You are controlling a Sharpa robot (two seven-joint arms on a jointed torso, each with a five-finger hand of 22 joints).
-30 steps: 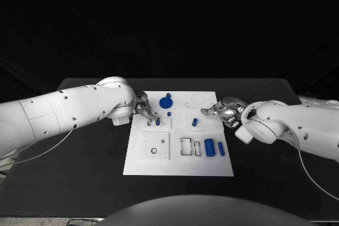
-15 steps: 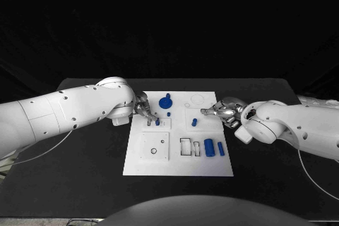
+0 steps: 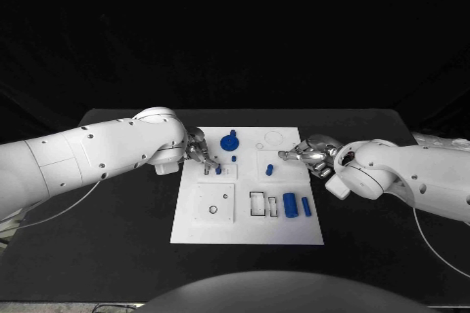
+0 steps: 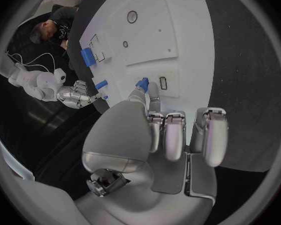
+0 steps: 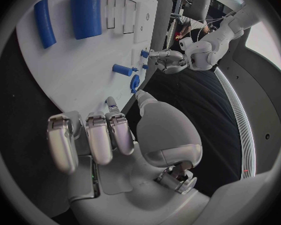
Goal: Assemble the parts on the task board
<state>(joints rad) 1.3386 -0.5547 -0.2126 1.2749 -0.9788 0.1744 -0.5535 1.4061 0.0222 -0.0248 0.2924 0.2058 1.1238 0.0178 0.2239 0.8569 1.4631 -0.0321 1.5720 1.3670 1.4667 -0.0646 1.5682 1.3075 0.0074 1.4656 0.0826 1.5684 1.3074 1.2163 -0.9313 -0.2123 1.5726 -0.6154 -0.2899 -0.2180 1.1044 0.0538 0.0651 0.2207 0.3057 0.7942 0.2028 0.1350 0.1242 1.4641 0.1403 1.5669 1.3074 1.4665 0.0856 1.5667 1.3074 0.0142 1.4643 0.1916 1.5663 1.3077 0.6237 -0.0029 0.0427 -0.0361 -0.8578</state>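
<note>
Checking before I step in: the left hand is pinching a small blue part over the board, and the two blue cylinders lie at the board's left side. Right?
Not quite. The left hand does pinch a small blue part over the task board, but the head view shows the two blue cylinders at the board's right side, near the right arm.

Table (image 3: 128, 259): black, matte top, rounded far corners, spanning most of the head view
Backdrop (image 3: 235, 48): plain black beyond the far edge of the table, dark on the left and right too
Floor (image 3: 59, 305): a thin pale strip at the near left corner, below the table edge
Light: falls from above on the table top; the surroundings are dark
</note>
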